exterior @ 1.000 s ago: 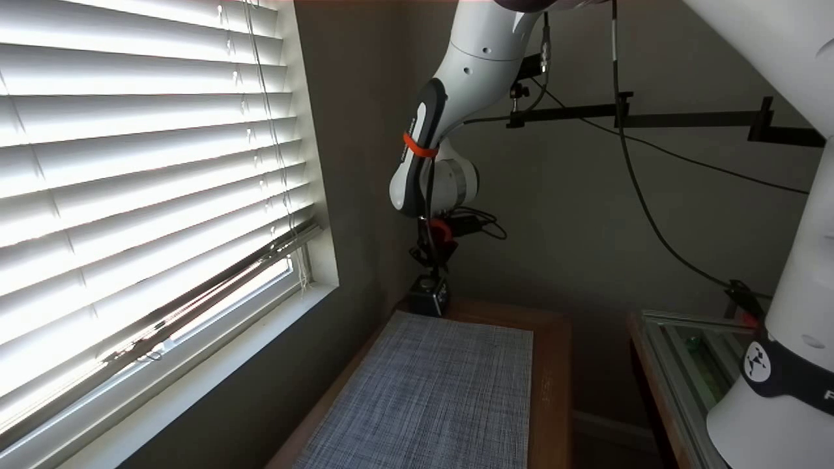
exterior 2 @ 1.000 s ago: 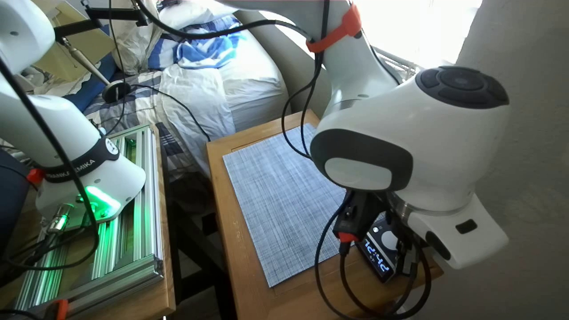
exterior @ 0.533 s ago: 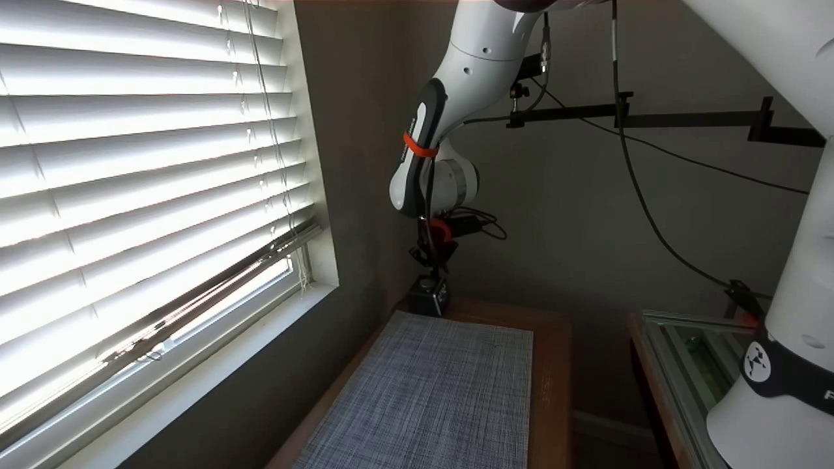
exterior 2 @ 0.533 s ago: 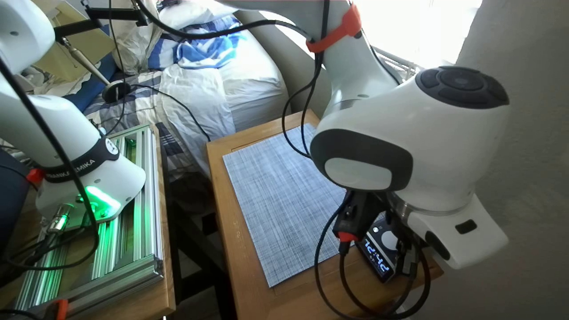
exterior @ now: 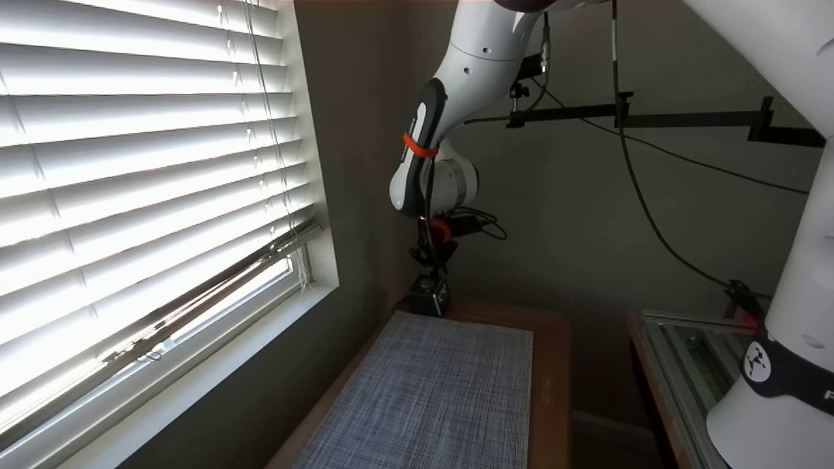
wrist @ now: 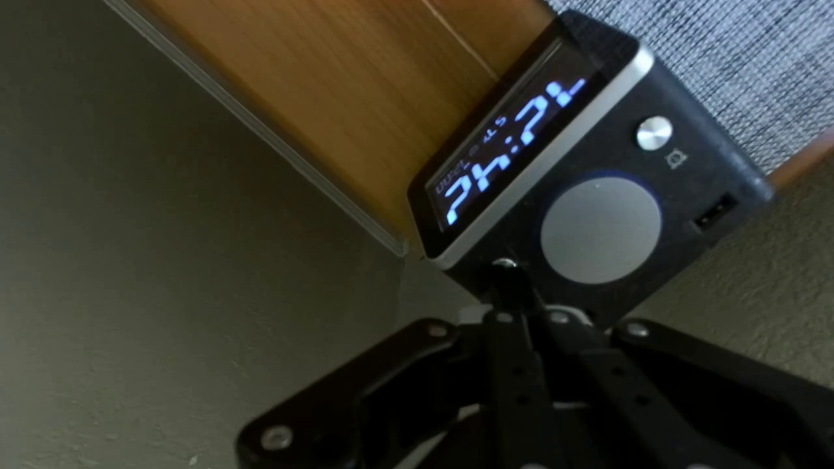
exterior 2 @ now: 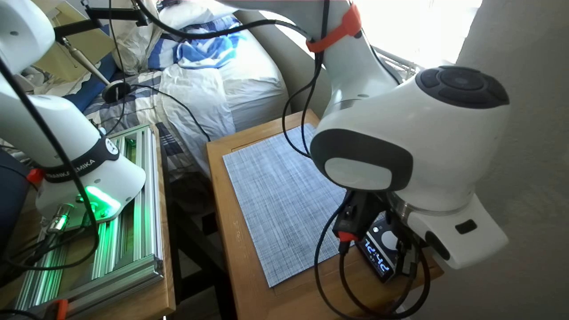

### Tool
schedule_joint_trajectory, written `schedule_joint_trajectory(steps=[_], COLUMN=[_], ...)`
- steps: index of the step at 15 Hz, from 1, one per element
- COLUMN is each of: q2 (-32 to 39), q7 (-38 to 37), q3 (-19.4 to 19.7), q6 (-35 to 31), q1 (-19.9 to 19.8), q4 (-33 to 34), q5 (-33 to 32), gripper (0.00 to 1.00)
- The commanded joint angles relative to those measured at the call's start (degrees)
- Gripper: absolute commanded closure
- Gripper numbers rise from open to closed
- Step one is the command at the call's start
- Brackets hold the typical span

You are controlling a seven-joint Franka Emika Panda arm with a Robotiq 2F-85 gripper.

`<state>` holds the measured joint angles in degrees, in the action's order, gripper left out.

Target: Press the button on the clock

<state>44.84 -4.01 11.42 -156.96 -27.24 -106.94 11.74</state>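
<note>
Gripper (wrist: 518, 286) drawn together at a corner button (wrist: 505, 263) of the clock (wrist: 573, 168)

Your fingers (wrist: 518, 365) stand side by side with no visible gap, and you can see nothing held between them. In the wrist view they extend from 5 o'clock, their dark tips covering part of that small silver button; you cannot tell whether they touch it. The button lies at 8 o'clock from the round grey disc (wrist: 601, 229) on the clock's top. A second silver button (wrist: 654, 133) sits at 1 o'clock from the disc, a small slot (wrist: 715, 212) at 3. You can read 12:42 on the lit display (wrist: 515, 140). The clock stands on the wooden table (wrist: 391, 65), the grey mat (wrist: 736, 52) at its 2 o'clock. In an exterior view, you find the clock (exterior: 423, 303) at the mat's 12 o'clock end, just below your gripper. In an exterior view, the white arm (exterior 2: 444, 146) hides part of it.
</note>
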Motion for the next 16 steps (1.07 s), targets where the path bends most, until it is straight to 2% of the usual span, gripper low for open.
schedule_joint_trajectory(steps=[1, 11, 12, 14, 16], q2=[2.1, -3.2, -3.6, -4.3, -4.8], q7=[-0.1, 1.4, 1.5, 1.3, 1.2], q3=[-0.9, -1.8, -2.2, -2.0, -1.5], q6=[-1.7, -4.8, -4.2, -2.7, -2.3], q1=[-0.9, -1.7, -2.1, -1.9, -1.4], q4=[1.0, -2.0, -2.0, -2.2, -2.7], q5=[1.8, 1.8, 2.1, 1.8, 1.3], gripper=[1.0, 1.0, 0.74, 0.67, 0.53])
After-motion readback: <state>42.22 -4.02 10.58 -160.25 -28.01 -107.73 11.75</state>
